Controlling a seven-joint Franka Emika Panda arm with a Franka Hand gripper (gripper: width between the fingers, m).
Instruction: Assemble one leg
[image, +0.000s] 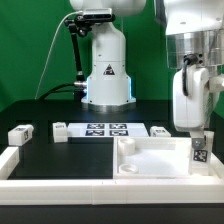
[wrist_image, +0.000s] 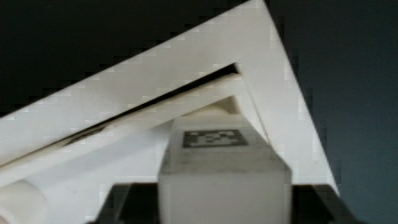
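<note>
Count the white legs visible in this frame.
4. Held leg in the gripper over the tray-like part; far-left leg at the exterior view's left; left-flank leg and right-flank leg beside the marker board. Others may be hidden.

Your exterior view looks level across the table (image: 60, 160) toward the robot base (image: 107, 70), from fairly near. Your wrist view looks down past the jaws, very close on the leg (wrist_image: 221, 165) and the tray corner (wrist_image: 214, 70); both views share these.

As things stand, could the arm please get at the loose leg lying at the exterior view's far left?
Probably not at once: the claw is shut on a leg over the tray-like part. The loose leg itself lies open on the table, with nothing over it.
</note>
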